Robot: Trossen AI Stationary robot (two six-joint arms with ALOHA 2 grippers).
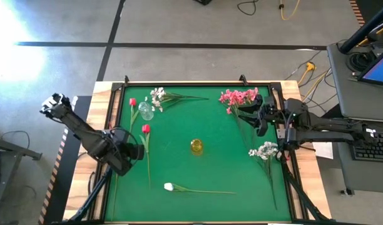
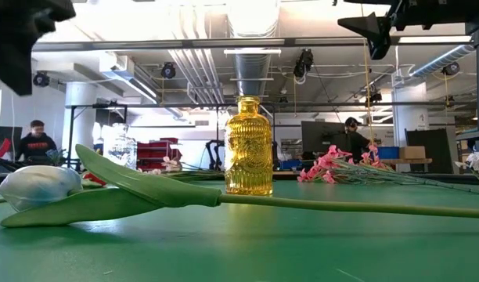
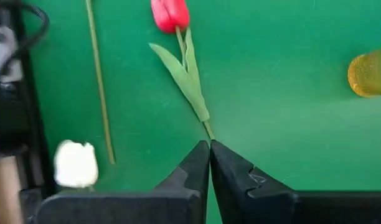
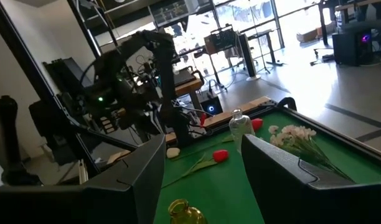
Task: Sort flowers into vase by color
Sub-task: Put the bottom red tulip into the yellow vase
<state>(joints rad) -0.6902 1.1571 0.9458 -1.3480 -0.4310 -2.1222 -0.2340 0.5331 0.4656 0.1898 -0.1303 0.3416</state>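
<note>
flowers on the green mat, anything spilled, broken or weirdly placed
Nothing stands out. The yellow vase and clear vase stand upright, and the flowers, such as the white tulip, lie loose and intact on the mat.

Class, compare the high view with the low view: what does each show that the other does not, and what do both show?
Only the high view: both arms whole, the left gripper shut above a red tulip, the right gripper raised over the pink spray, and the clear vase. Only the low view: the room behind, with people. Both: the yellow vase, the white tulip and the green mat.
</note>
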